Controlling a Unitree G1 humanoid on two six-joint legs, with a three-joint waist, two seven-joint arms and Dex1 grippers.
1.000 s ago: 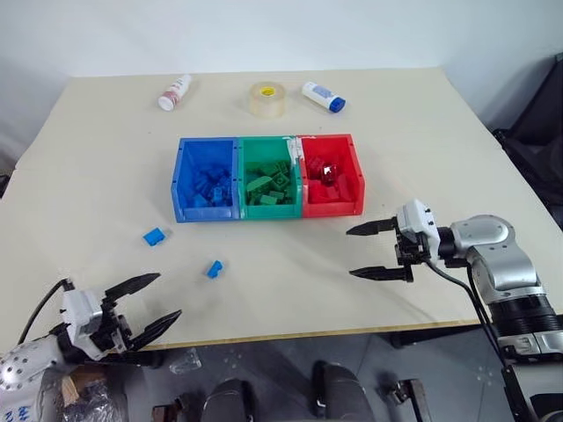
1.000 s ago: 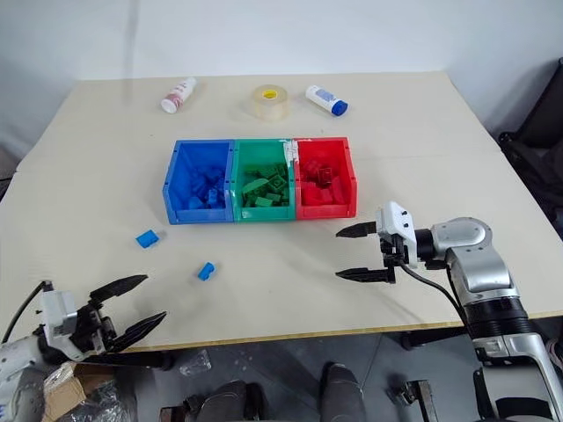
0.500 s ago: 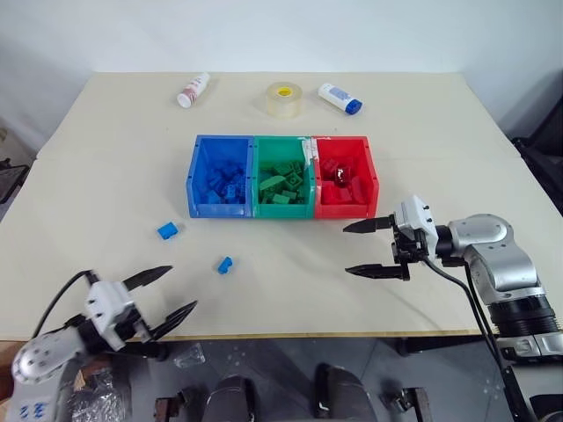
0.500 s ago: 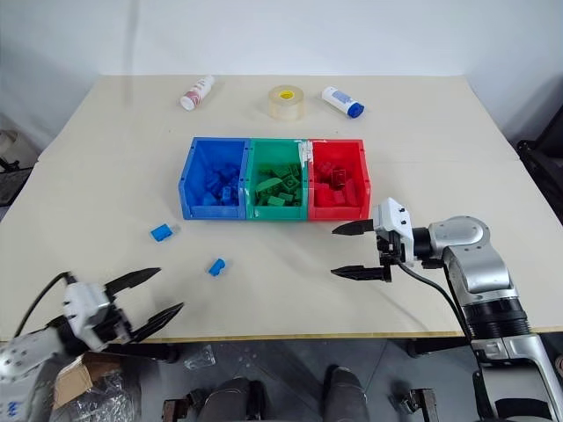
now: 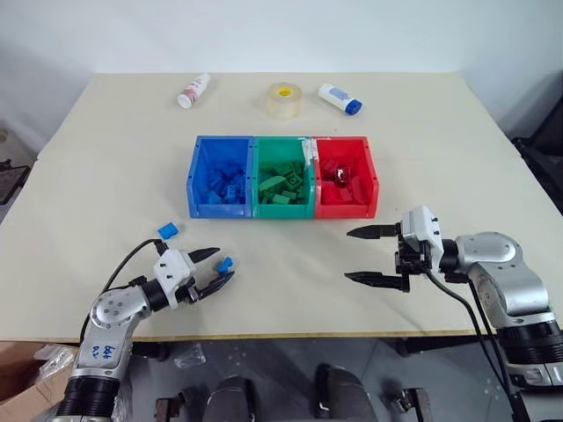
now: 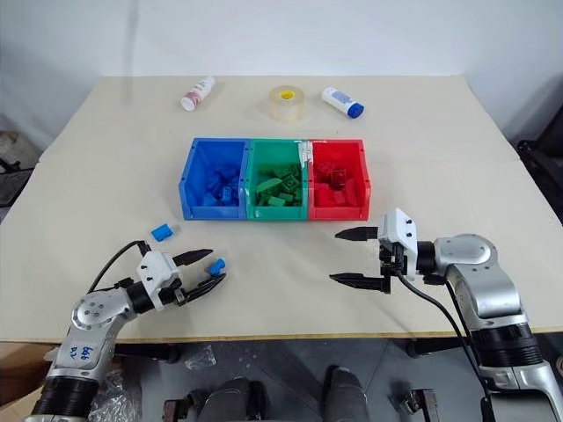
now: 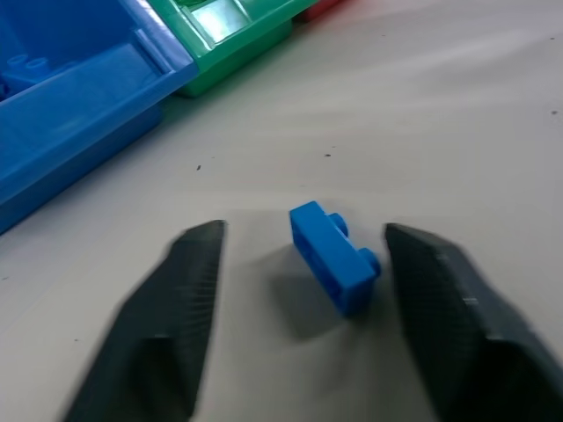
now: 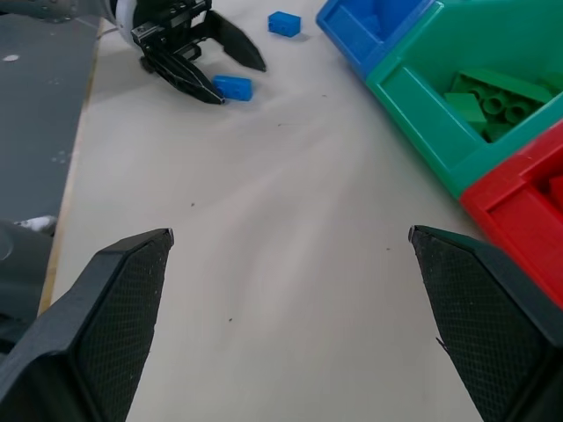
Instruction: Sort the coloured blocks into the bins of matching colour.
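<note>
A small blue block [image 7: 334, 258] lies on the table between the two fingers of my left gripper [image 5: 225, 263], with a gap on each side. The gripper is open and low over the table. A second blue block [image 5: 167, 230] lies a little further back and left. The bins stand joined in a row at mid-table: blue [image 5: 192, 189], green [image 5: 283, 211] and red [image 5: 374, 189], each holding bricks of its own colour. My right gripper [image 5: 348, 255] hovers open and empty in front of the red bin, pointing left.
Two white bottles [image 5: 194, 90] [image 5: 339, 98] and a clear tape roll [image 5: 283, 99] lie along the far side of the table. The table's front edge [image 5: 290, 334] runs just behind both grippers. Bare tabletop lies between the grippers and the bins.
My left gripper has moved further back and to the right from near the table's front edge to straddle the blue block, its fingers closer together. The right gripper has stayed put.
</note>
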